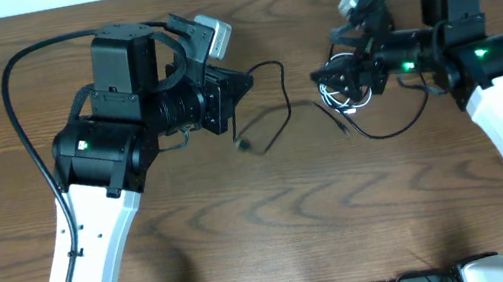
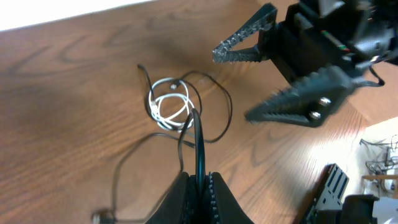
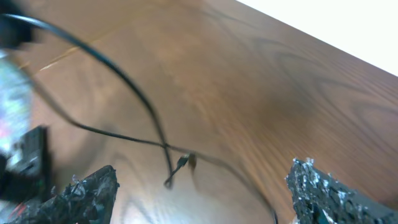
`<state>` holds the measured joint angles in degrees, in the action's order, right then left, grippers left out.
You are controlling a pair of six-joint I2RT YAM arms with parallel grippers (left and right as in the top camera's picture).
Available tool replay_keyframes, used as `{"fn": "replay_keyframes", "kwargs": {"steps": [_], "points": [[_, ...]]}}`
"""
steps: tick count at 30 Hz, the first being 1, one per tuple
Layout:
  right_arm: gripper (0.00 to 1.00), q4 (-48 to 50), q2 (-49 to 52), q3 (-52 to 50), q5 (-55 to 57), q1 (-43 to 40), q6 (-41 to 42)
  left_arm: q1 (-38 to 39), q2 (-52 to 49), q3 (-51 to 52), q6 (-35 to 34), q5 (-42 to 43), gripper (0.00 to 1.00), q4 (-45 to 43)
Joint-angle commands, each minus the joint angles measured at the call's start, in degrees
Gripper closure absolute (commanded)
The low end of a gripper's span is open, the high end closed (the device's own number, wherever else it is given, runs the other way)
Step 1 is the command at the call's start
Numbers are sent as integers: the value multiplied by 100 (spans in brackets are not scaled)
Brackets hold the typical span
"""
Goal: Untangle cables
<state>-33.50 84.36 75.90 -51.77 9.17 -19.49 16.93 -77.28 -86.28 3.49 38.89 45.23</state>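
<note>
Overhead: left end effector point(image 2: 200, 182) tight on black cable point(image 2: 199, 146), right end effector point(image 2: 231, 86) agape.

The overhead camera is looking straight down from well above the table point(image 1: 276, 228), taking in the whole working area at once. The left wrist camera is sitting close behind the left gripper point(image 2: 200, 179) and is facing forward past it, slanting down across the wood toward the white cable point(image 2: 169, 106) and the right gripper point(image 2: 231, 86), both of which are also showing in the overhead view. The right wrist camera is riding well above the tabletop, facing out through the wide gap of its own gripper toward the black cable point(image 3: 140, 99), a stretch that the overhead view is covering at mid-table.
</note>
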Motion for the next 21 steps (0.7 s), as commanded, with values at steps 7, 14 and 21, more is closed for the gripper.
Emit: {"fn": "replay_keyframes", "kwargs": {"steps": [7, 14, 21], "points": [[28, 15, 4, 24, -487, 726, -741, 155, -402, -120, 190, 125, 92, 190], [44, 57, 28, 24, 310, 1034, -708, 424, -470, -122, 208, 122, 92, 188], [46, 243, 28, 22, 557, 1045, -560, 433, -470, -122, 210, 302, 92, 223]]}}
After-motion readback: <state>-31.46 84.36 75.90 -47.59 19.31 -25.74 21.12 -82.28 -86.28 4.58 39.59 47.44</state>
